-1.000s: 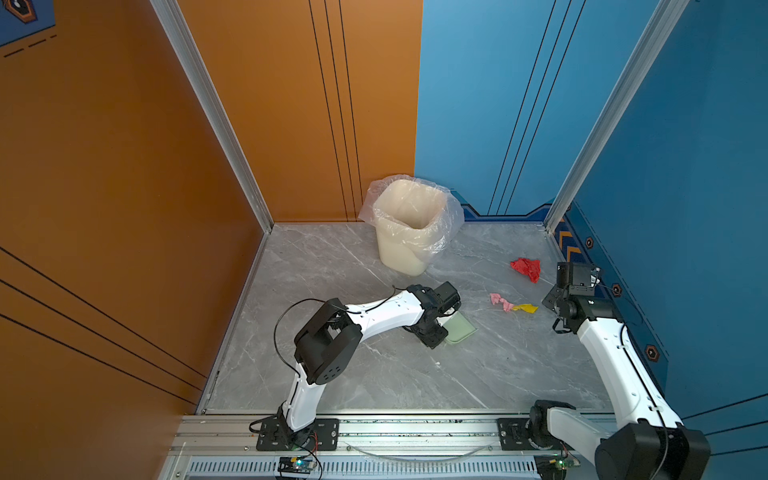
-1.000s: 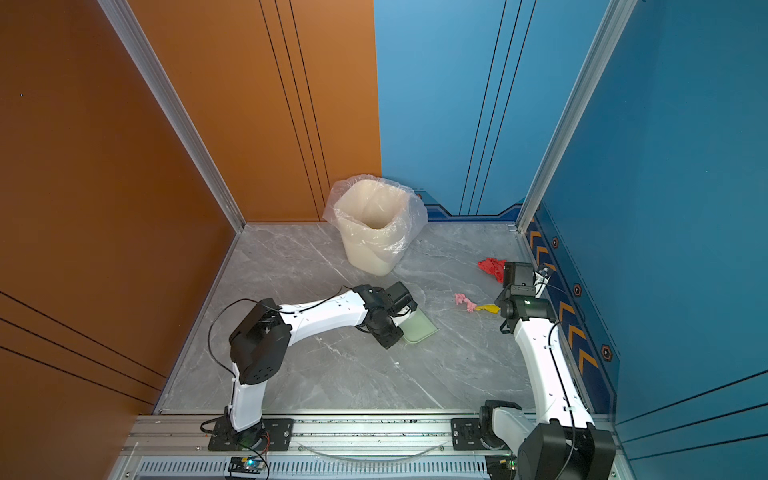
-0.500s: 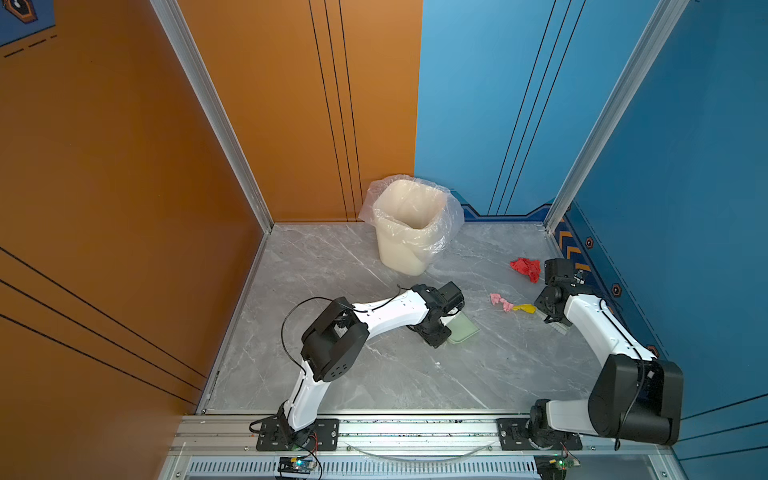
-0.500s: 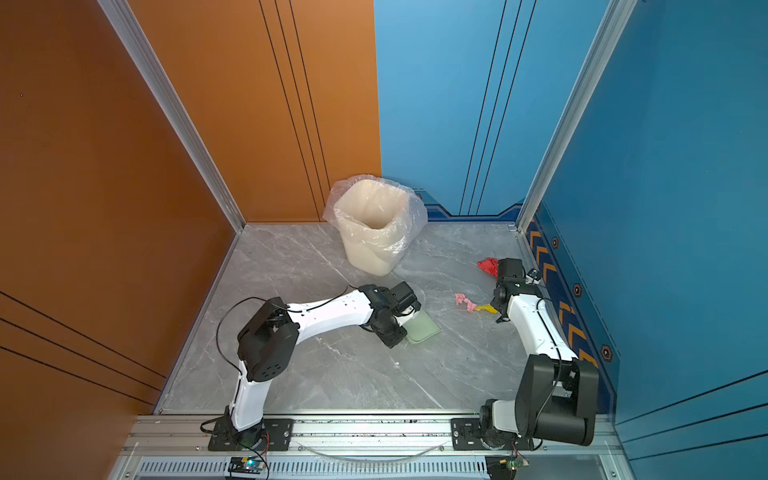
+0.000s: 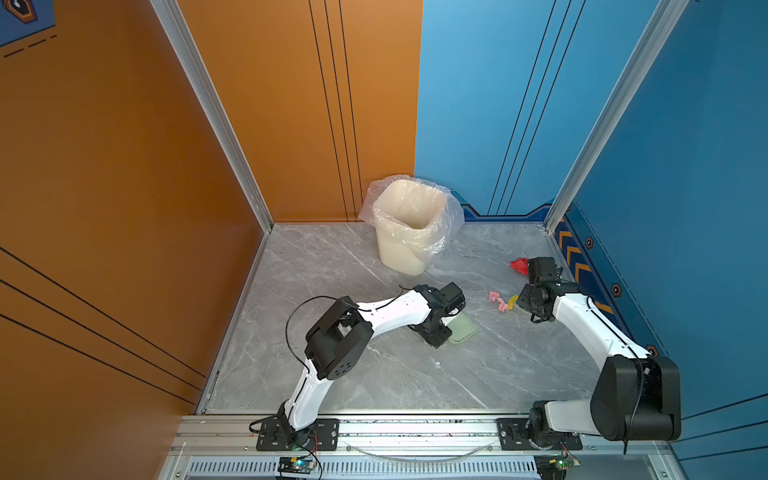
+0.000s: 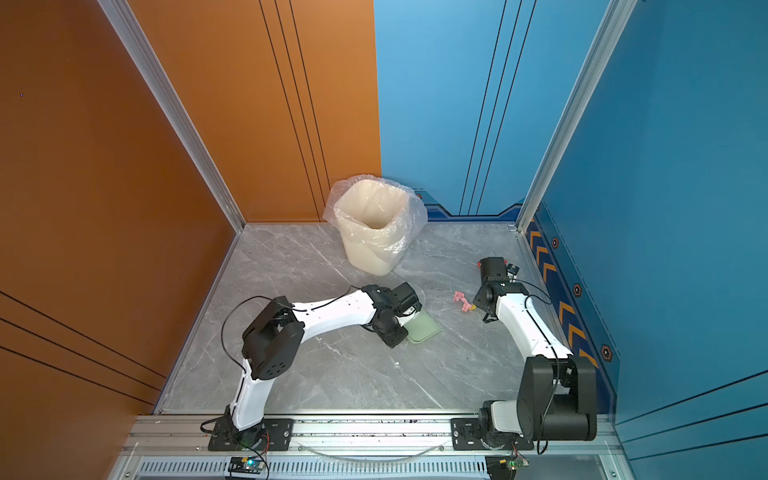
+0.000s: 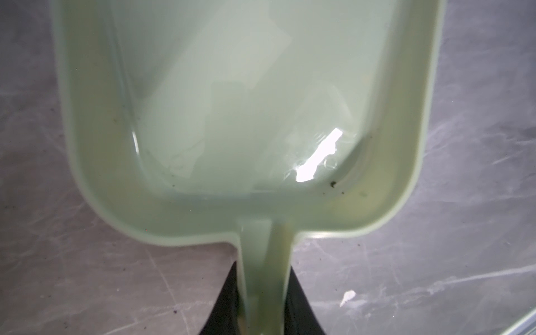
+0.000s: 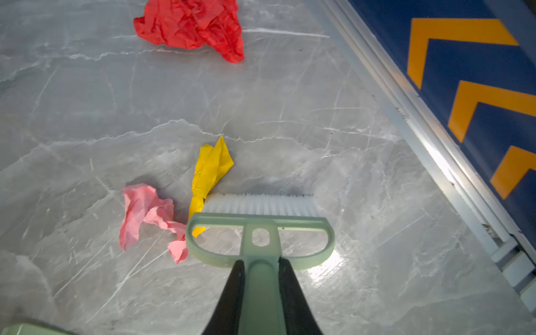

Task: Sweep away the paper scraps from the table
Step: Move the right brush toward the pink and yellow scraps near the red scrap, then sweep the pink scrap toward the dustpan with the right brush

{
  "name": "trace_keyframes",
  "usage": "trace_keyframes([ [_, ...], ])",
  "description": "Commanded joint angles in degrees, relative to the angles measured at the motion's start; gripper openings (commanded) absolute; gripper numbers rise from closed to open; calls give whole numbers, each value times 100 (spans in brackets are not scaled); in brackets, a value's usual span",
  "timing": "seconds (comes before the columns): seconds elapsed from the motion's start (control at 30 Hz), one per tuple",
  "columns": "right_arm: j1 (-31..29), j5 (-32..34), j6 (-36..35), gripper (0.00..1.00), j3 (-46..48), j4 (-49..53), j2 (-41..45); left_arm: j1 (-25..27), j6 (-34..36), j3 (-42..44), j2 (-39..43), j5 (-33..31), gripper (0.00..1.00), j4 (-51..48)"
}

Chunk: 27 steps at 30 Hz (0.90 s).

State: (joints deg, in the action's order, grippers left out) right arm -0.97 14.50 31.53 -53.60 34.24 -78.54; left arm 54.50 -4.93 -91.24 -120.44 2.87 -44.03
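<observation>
Now the right claw (image 8: 261, 290) clamps the brush (image 8: 261, 226) on the tabletop (image 5: 332, 374); yellow scrap (image 8: 210, 171) touches its bristles (image 8: 258, 203), pink scrap (image 8: 145, 211) lies just beside, red scrap (image 8: 191, 26) farther off; the left claw (image 7: 262, 295) clamps the dustpan (image 7: 232, 116), apart from the brush.

Both arms are the same kit tbh: glossy white shells on the left arm (image 5: 390, 311) and right arm (image 5: 590, 328), fat black joint housings (image 5: 336, 349) with little round holes, and a thin black cable (image 5: 287, 332) looping way behind the fingers (image 8: 232, 295), which are plain black wedges. Black base plates (image 5: 328, 432) with silver screws.
</observation>
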Motion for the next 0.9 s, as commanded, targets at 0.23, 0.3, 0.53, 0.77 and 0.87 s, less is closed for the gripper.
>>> trace_keyframes([
  [0.23,-249,-430,-849,0,-141,293,347,59,88,-271,-155,29,0,-122],
  [0.3,-211,-213,-788,0,-129,280,502,52,84,-276,-151,23,0,-119],
  [0.53,293,8,186,0,56,-374,725,56,70,-289,-190,28,0,-156],
  [0.77,383,85,626,0,-45,-678,248,56,71,-271,-171,-6,0,-167],
  [0.87,365,-146,600,0,-176,-621,-62,59,53,-285,-181,10,0,-167],
])
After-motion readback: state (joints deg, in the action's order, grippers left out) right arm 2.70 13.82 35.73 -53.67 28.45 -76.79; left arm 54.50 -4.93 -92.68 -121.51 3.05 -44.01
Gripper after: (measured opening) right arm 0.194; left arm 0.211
